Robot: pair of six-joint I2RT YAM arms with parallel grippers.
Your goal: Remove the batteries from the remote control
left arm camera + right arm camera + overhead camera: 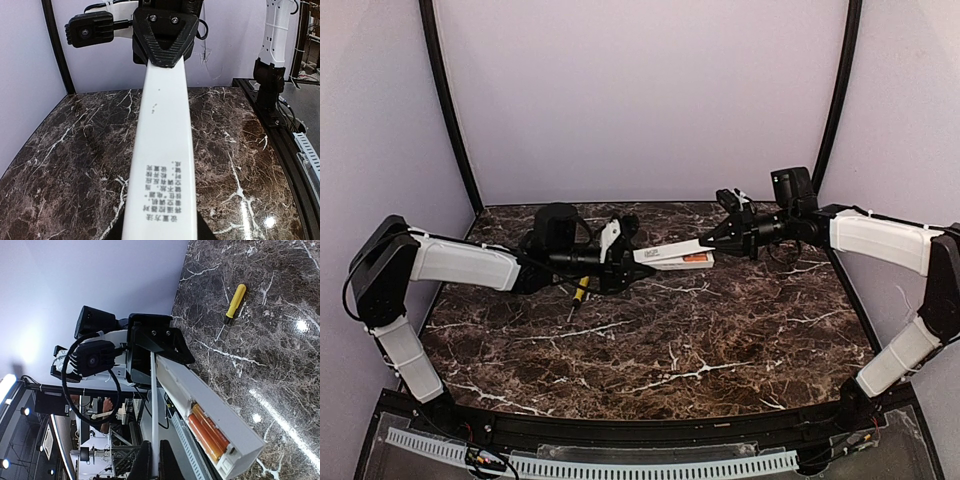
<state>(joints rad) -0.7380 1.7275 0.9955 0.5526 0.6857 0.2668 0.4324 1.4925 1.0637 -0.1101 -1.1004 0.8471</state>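
Note:
My left gripper is shut on one end of the white remote control and holds it level above the table. In the right wrist view the remote shows its open bay with two orange batteries side by side inside; they show as an orange patch in the top view. My right gripper is shut on the thin white cover strip, held just beside the remote's open side. The right gripper's fingers sit at the remote's far end.
A yellow-handled screwdriver lies on the dark marble table below the left gripper. Lilac walls close the back and sides. A black rail runs along the table's front edge.

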